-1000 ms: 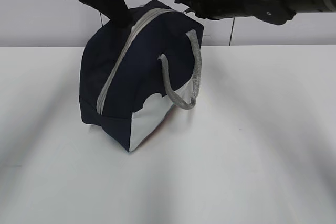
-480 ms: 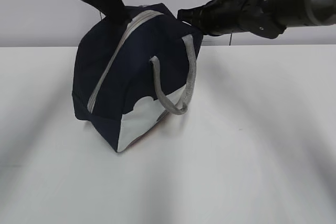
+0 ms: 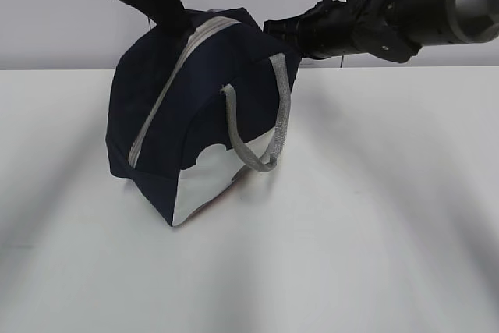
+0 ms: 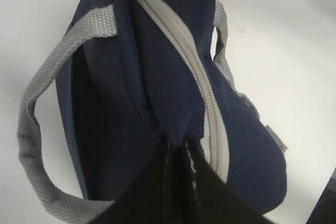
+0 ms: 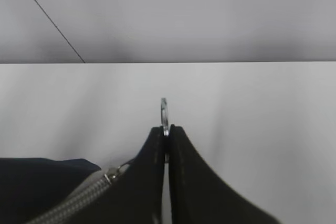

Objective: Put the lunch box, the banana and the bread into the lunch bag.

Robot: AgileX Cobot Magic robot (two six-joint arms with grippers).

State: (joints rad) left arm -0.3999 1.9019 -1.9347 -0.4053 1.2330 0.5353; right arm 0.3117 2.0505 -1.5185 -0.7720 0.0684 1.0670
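The navy lunch bag (image 3: pixel 195 115) stands tilted on the white table (image 3: pixel 374 216), its grey zipper (image 3: pixel 175 87) closed along the top. My left gripper (image 3: pixel 178 23) is shut on a pinch of navy fabric at the bag's top left end; in the left wrist view its tips (image 4: pixel 178 142) clamp the fabric beside the zipper (image 4: pixel 184 56). My right gripper (image 3: pixel 273 29) is shut on the metal ring pull (image 5: pixel 164 114) at the bag's top right corner. The lunch box, banana and bread are out of view.
A grey strap handle (image 3: pixel 269 126) hangs down the bag's front side and another loops at the left in the left wrist view (image 4: pixel 37 119). A grey wall rises behind the table (image 3: pixel 249 44).
The bag has shifted left and tipped further. The right gripper has dropped and closed in on the bag's top right corner.
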